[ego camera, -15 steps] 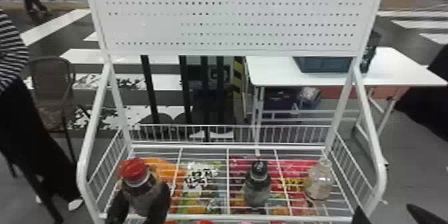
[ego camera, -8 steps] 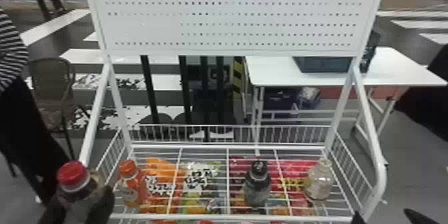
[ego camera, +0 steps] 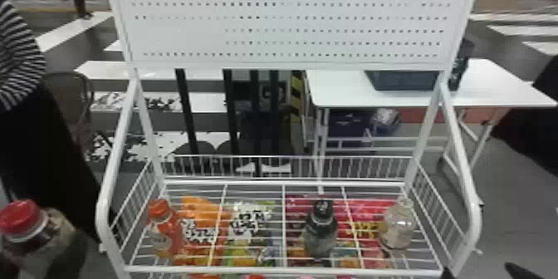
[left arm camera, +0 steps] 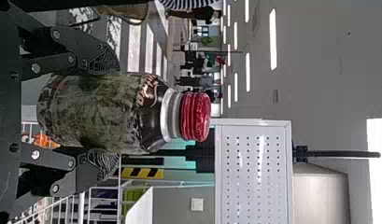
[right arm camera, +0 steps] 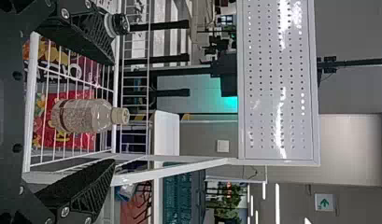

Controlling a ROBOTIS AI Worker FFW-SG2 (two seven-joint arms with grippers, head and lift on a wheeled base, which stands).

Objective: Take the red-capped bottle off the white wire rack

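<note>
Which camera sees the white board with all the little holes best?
The head view, because the whole white board fits in, right way up. Both wrist views show it sideways, with part cut off.

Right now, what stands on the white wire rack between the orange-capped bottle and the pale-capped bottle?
In the head view, a black-capped bottle stands between them, and colourful packets show through the rack's wires.

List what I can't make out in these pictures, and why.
- Head view: the lower part of the red-capped dark bottle, cut off by the bottom edge.
- Head view: whatever sits beneath the small red top, cut off likewise.
- Right wrist view: the body of the black-capped bottle, behind the black right fingers.
</note>
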